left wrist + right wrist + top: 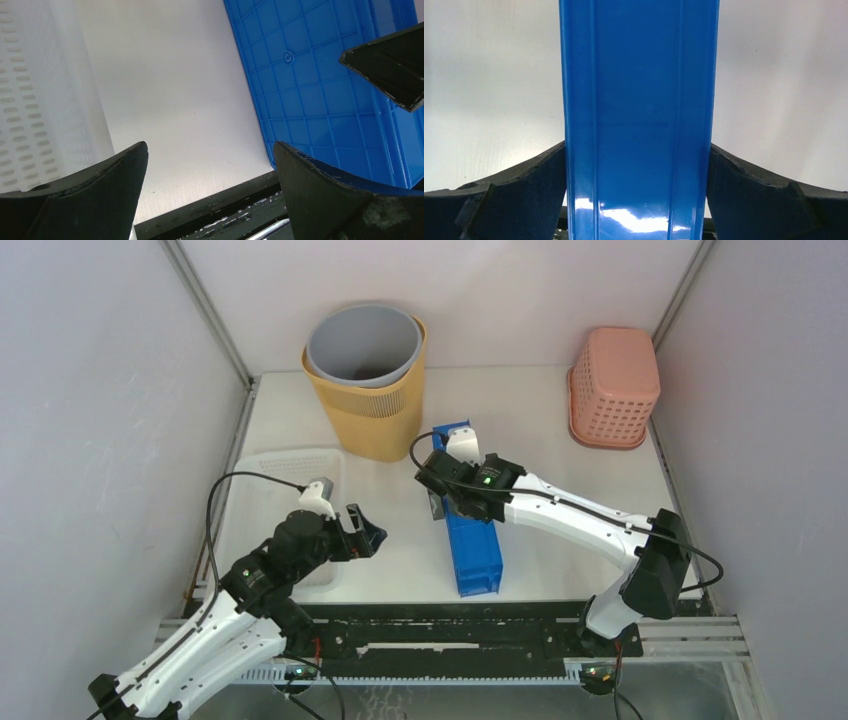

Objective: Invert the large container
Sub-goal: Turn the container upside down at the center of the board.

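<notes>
The large container is a long blue bin standing on one long side at the middle of the table. Its gridded underside faces my left arm. My right gripper comes down over its upper wall. The jaws stand wide, one finger close against each face, and I see no squeeze. The left gripper hovers open and empty to the left of the bin, above bare table. One right finger shows in the left wrist view.
A yellow slatted basket with a grey bucket nested in it stands at the back. A pink basket sits upside down at the back right. A white perforated tray lies at the left, beside my left arm. The black front rail borders the table.
</notes>
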Robot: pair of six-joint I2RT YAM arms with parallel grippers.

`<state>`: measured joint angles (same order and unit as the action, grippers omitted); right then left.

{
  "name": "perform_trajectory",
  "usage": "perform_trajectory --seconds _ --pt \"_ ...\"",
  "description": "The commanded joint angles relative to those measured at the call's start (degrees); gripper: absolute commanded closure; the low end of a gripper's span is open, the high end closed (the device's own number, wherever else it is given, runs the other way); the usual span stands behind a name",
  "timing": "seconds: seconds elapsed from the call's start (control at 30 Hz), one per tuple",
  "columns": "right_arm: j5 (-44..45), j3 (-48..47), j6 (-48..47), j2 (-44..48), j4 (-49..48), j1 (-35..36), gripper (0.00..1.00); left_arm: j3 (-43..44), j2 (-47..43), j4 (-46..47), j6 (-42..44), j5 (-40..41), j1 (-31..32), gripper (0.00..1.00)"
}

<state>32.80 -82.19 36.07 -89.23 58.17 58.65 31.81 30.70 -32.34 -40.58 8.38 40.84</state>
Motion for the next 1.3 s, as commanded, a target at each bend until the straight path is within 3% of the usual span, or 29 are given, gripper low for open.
perform_trajectory --seconds 0.0,0.3,0.5,0.67,1.03,1.17,1.27 --pt "-0.3 -1.7 -0.8 -0.9 0.1 0.2 0.03 -0.6 0.0 0.7 0.1 0.6 -0.3 0.0" --pt "-8.7 2.3 -3.7 3.8 -7.2 -3.7 0.27 -0.4 0.6 0.7 0.1 1.0 -0.3 0.0" --pt "-12.3 4.3 -4.5 7.0 -9.2 -7.4 0.27 -0.1 1.6 1.0 0.3 1.2 -0.3 0.0" --pt "-20.0 10.1 -5.3 13.0 -14.2 -14.6 0.27 0.2 2.4 1.4 0.5 1.2 -0.3 0.0" --pt "-50.2 28.7 -4.7 27.4 -30.2 -42.2 0.26 1.1 6.1 3.7 0.4 0.4 -0.3 0.0" --pt "-61.6 35.4 -2.4 27.5 -38.5 -48.5 0.23 1.7 8.1 5.3 0.1 -0.4 -0.3 0.0" --pt "-65.0 38.6 -1.2 26.2 -42.9 -49.8 0.23 2.1 9.3 5.8 0.1 -0.8 -0.3 0.0"
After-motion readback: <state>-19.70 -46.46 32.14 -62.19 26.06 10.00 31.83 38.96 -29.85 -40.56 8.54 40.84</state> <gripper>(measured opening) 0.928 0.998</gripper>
